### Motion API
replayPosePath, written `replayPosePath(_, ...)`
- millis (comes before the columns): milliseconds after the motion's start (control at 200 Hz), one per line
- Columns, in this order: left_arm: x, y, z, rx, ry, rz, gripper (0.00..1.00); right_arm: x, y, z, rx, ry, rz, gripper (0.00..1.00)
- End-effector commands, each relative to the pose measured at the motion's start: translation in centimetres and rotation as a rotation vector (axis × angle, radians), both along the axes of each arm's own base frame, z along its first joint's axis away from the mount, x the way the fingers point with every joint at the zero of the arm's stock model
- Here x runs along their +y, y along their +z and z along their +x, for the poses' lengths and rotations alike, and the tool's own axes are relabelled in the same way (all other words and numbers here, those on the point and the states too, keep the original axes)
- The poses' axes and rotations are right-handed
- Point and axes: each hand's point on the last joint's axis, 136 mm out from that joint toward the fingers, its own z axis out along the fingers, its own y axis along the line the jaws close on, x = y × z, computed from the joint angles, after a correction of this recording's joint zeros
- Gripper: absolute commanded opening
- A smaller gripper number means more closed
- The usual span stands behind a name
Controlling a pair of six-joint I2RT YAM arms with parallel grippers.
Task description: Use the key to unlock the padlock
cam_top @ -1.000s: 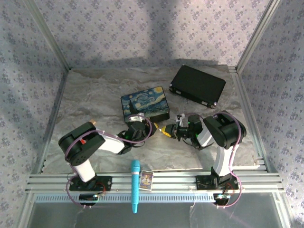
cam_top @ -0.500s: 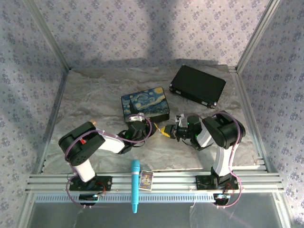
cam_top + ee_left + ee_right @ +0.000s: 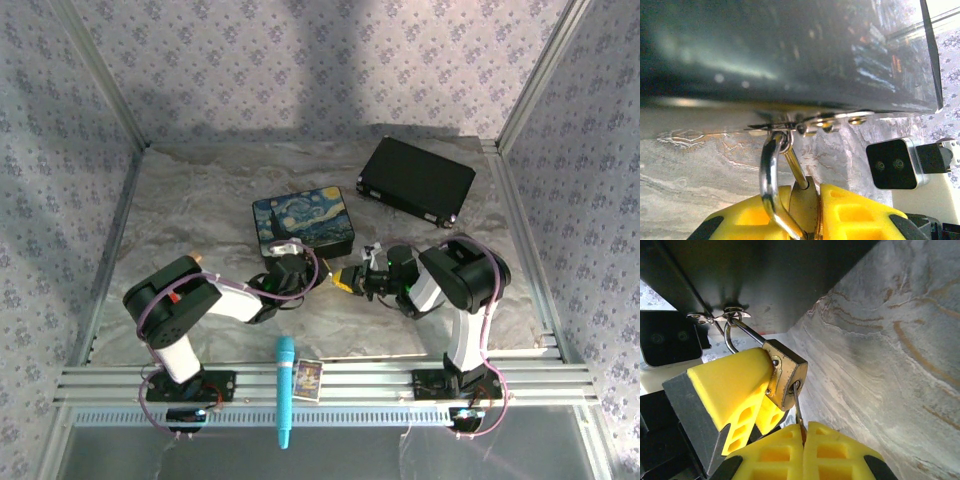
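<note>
The brass padlock [image 3: 785, 377] hangs by its silver shackle [image 3: 769, 180] from the hasp [image 3: 815, 120] on the starry-night tin [image 3: 303, 222]. My left gripper [image 3: 805, 200] is shut on the padlock body, one yellow finger [image 3: 730, 385] flat against each side. The thin silvery key [image 3: 797, 407] has its tip in the keyhole on the padlock's bottom face. My right gripper [image 3: 804, 429] is shut on the key's head. In the top view the two grippers meet tip to tip, left [image 3: 300, 275] and right [image 3: 350, 280], just in front of the tin.
A black case [image 3: 416, 180] lies at the back right. A cyan stick [image 3: 285, 390] and a small card box [image 3: 310, 378] rest on the front rail. The right wrist's camera block [image 3: 895, 162] sits close beside the left fingers.
The right gripper has crept a little left toward the left gripper. The tin has shifted slightly left. The left arm has hardly moved.
</note>
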Motion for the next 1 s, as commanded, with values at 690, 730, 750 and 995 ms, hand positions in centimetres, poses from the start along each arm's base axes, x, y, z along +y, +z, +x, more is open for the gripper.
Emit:
replayPosePath(690,-0.4,-2.0,-1.3,0.133,-0.022,0.023,0.3,2.2,3.3,-0.2,-0.137,0.099,0.057,0.0)
replayPosePath(730,-0.5,-2.0,-1.3,0.133,-0.022,0.018,0.3,2.2,3.2,-0.2,-0.134,0.098,0.058,0.0)
replayPosePath(750,-0.5,-2.0,-1.2,0.132,-0.022,0.017,0.3,2.2,3.2,-0.2,-0.136,0.1,0.061,0.0)
replayPosePath(995,-0.4,-2.0,-1.3,0.14,-0.02,0.013,0.17,1.6,2.2,-0.1,-0.119,0.076,0.044,0.0)
